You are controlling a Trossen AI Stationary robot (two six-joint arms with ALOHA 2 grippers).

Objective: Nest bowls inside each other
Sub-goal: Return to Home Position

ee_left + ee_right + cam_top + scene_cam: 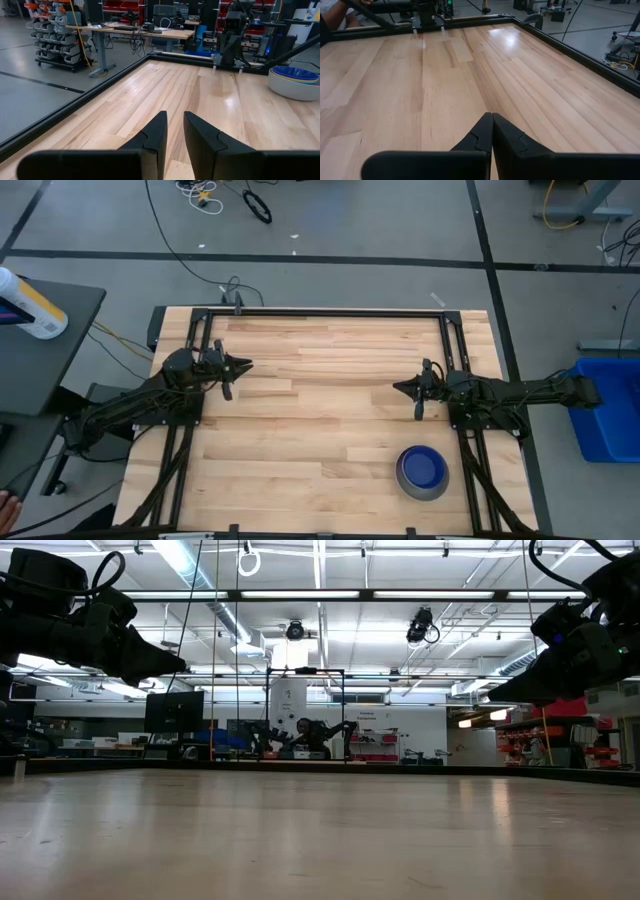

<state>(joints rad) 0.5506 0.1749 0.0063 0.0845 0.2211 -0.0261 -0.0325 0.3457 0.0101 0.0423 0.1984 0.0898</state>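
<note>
A grey bowl stands on its base near the table's near right corner, with a dark blue bowl nested inside it. In the left wrist view the grey bowl shows blue and yellow rims just above its own rim. My left gripper hovers over the far left of the table, its fingers a little apart with nothing between them. My right gripper hovers over the right middle, fingers shut and empty. Only the left one is far from the bowls.
A black frame rail runs round the wooden table top. Off the table stand a blue bin at the right and a white bottle on a side table at the left. A person's arm shows beyond the table's left side.
</note>
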